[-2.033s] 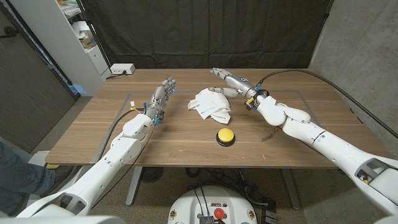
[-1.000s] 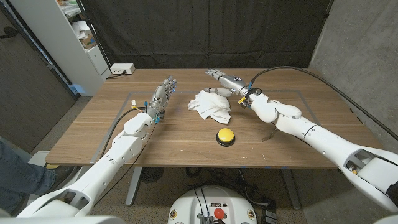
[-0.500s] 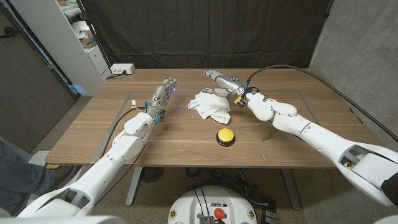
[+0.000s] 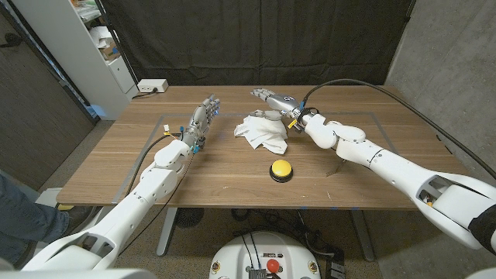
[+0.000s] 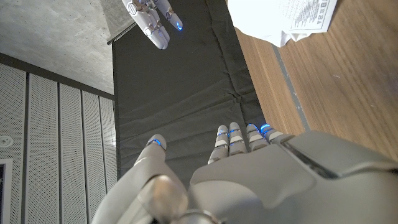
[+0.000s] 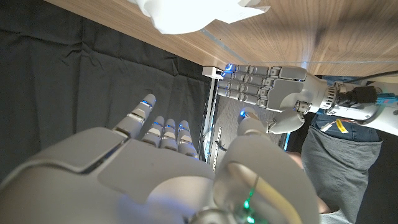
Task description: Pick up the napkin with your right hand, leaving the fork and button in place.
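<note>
While the right hand (image 4: pixel 273 101) hovers with its fingers spread wide and nothing in them, the step in hand is the approach to the napkin (image 4: pixel 262 131), not yet the grasp. The napkin lies crumpled on the tabletop (image 4: pixel 116 167) just past centre, with the hand at its one o'clock, above its far edge; whether a fingertip touches the cloth I cannot tell. The button (image 4: pixel 280 169) sits at the napkin's five o'clock, apart from it. No fork can be made out in any view. By my judgement the next move calls for lowering the hand onto the cloth and closing the fingers on a fold, then lifting straight up so nothing drags toward the button.

The left hand (image 4: pixel 202 120) waits at the napkin's nine o'clock, fingers extended and holding nothing.

The head view gives the whole layout, button included. The right wrist view adds the napkin's underside edge (image 6: pixel 193 12) against the wood and the left hand (image 6: pixel 273 90) side-on. The left wrist view catches printed text on the napkin (image 5: pixel 292 18).
</note>
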Tool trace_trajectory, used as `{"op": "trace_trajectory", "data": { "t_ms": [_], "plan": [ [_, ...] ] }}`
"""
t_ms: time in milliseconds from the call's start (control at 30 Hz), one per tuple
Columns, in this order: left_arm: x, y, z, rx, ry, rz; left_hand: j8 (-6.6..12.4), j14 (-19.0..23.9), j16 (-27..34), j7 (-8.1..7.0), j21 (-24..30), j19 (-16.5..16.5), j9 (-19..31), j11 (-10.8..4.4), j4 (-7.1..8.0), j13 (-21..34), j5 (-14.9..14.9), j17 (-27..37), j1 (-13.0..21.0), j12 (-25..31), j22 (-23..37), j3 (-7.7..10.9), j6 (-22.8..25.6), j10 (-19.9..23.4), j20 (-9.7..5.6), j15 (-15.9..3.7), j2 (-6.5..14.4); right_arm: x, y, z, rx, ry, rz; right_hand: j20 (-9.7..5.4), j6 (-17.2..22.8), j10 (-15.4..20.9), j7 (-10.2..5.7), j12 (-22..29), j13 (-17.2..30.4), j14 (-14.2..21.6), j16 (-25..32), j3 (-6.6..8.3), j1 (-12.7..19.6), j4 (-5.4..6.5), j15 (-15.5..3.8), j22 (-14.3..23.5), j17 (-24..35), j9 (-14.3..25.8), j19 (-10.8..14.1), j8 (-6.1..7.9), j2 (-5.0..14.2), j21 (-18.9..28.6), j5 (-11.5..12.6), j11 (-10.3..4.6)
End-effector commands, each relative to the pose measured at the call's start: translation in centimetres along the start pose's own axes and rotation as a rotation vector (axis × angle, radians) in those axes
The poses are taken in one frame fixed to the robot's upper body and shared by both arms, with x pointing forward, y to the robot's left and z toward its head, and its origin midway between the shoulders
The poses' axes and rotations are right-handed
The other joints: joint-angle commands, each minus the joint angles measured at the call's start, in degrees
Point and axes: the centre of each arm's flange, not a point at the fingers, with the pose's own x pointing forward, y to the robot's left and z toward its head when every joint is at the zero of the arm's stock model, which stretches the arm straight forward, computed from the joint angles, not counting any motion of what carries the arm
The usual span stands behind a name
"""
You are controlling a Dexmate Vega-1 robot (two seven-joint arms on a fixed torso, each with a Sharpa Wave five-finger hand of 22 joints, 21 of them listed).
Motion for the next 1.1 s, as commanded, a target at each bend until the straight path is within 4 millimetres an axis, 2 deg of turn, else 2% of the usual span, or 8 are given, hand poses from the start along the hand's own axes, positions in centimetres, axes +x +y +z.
{"op": "trace_trajectory", "data": {
  "t_ms": [33, 233, 600, 1100],
  "plan": [
    [0.1, 0.3, -0.1, -0.003, -0.002, 0.000, -0.19, -0.59, -0.13, -0.04, 0.52, 0.05, 0.32, 0.06, -0.44, 0.04, -0.17, 0.16, 0.31, 0.09, 0.24, 0.08, 0.14, 0.11, 0.33, -0.16, 0.58, 1.2, 0.8, -0.2, -0.035, 0.005, 0.042, 0.00, -0.19, 0.42, 0.08, 0.55, 0.17, 0.44, 0.40, 0.25, 0.60, -0.36, 0.12, 0.25, -0.08, 0.16, 0.28, 0.63, 0.03, 0.46, -0.04, 0.00],
    [0.2, 0.5, -0.1, -0.006, -0.005, 0.002, -0.19, -0.56, -0.11, -0.03, 0.59, 0.20, 0.32, -0.03, -0.48, 0.05, -0.18, 0.17, 0.29, 0.12, 0.25, 0.03, 0.13, 0.21, 0.37, -0.17, 0.62, 1.6, 1.2, -0.2, -0.047, 0.009, 0.057, -0.10, 0.27, 0.83, -0.03, 0.68, 0.17, 1.04, 0.60, 0.23, 0.86, -0.50, -0.13, 0.24, -0.13, 0.16, 1.05, 0.83, -0.04, 0.74, -0.02, 0.02],
    [0.0, 0.8, -0.5, -0.016, -0.006, 0.009, -0.21, -0.48, -0.07, -0.04, 0.60, 0.21, 0.32, 0.03, -0.55, 0.05, -0.18, 0.17, 0.28, 0.07, 0.27, -0.03, 0.10, 0.11, 0.43, -0.21, 0.69, 2.1, 1.6, -0.4, -0.092, 0.012, 0.097, -0.13, 0.30, 0.89, -0.17, 0.67, 0.17, 1.19, 0.64, 0.21, 1.04, -0.55, -0.19, 0.24, -0.14, 0.16, 1.22, 0.84, 0.01, 0.75, 0.00, 0.03],
    [-0.4, 1.0, -1.0, -0.022, 0.005, 0.015, -0.20, -0.50, -0.07, -0.03, 0.54, 0.02, 0.32, 0.03, -0.64, 0.05, -0.20, 0.18, 0.25, 0.05, 0.29, -0.13, 0.13, 0.08, 0.58, -0.13, 0.76, 2.4, 3.1, -1.1, -0.148, 0.025, 0.170, -0.10, 0.17, 0.93, -0.26, 0.65, 0.18, 1.29, 0.66, 0.20, 1.24, -0.57, -0.11, 0.24, -0.13, 0.16, 1.28, 0.79, 0.11, 0.71, 0.01, 0.07]
  ]
}}
